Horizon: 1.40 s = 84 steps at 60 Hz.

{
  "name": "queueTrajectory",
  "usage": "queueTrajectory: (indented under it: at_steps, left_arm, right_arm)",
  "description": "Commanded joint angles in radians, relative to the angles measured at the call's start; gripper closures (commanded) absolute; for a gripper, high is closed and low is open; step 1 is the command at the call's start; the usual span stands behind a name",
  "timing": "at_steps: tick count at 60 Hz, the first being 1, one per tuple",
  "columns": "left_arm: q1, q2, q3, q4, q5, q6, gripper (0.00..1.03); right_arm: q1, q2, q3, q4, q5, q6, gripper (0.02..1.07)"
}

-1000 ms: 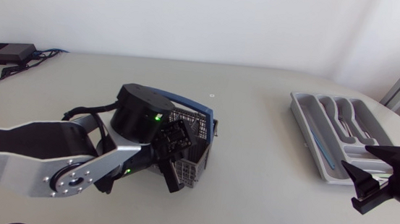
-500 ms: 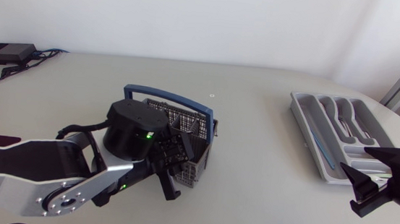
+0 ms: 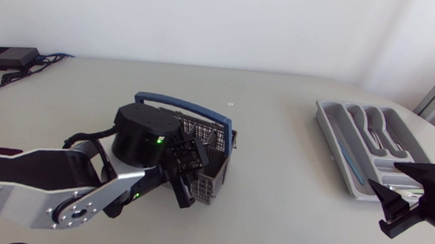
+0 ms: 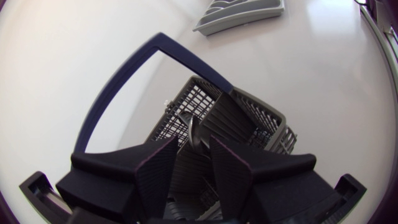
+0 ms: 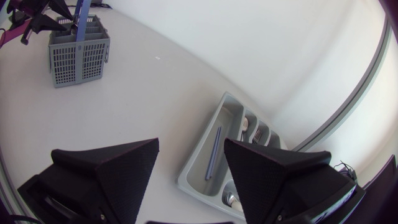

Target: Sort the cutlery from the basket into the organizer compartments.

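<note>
A grey mesh basket (image 3: 213, 149) with a blue handle (image 3: 180, 101) stands left of the table's middle. My left gripper (image 3: 185, 174) hangs over its near side, fingers apart. In the left wrist view my left gripper (image 4: 194, 146) stands open above a basket compartment (image 4: 205, 102), and a metal cutlery piece (image 4: 194, 132) stands upright just ahead of the gap, not clamped. The grey organizer (image 3: 334, 140) lies at the far right with cutlery (image 3: 382, 132) in several compartments. My right gripper (image 3: 384, 172) is open and empty at the organizer's near end; my right gripper (image 5: 191, 146) faces the organizer (image 5: 199, 165).
A blue-handled piece (image 5: 214, 152) lies in the organizer's long side compartment. A black box (image 3: 6, 57) with cables sits at the table's back left corner. The basket (image 5: 78, 50) is far across the table in the right wrist view.
My left gripper has gone from shut to open over the basket, and its arm has shifted slightly toward the table's front. The right arm has not moved.
</note>
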Motion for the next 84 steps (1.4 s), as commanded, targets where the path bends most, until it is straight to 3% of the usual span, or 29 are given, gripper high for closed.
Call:
queueTrajectory:
  at_steps: [1, 18, 28, 50, 67, 84]
  left_arm:
    - [0.012, 0.038, 0.019, 0.016, -0.008, 0.025, 0.66]
    - [0.017, 0.089, 0.049, 0.044, -0.008, 0.030, 0.67]
    - [0.014, 0.107, 0.065, 0.045, -0.008, 0.025, 0.76]
    - [-0.002, 0.143, 0.083, 0.056, -0.008, 0.021, 0.84]
    - [0.002, 0.149, 0.077, 0.059, -0.008, 0.019, 1.00]
    - [0.002, 0.063, 0.006, 0.074, -0.008, 0.004, 1.00]
  right_arm:
    - [0.008, 0.007, -0.023, 0.000, -0.001, -0.008, 0.31]
    - [0.008, 0.005, -0.020, -0.002, 0.001, -0.008, 0.31]
    - [0.008, 0.003, -0.020, -0.002, 0.001, -0.011, 0.31]
    - [0.008, 0.007, -0.023, -0.002, 0.001, -0.014, 0.31]
    - [0.008, 0.005, -0.023, -0.005, 0.002, -0.014, 0.31]
    - [0.014, -0.007, -0.020, -0.015, 0.010, -0.006, 0.31]
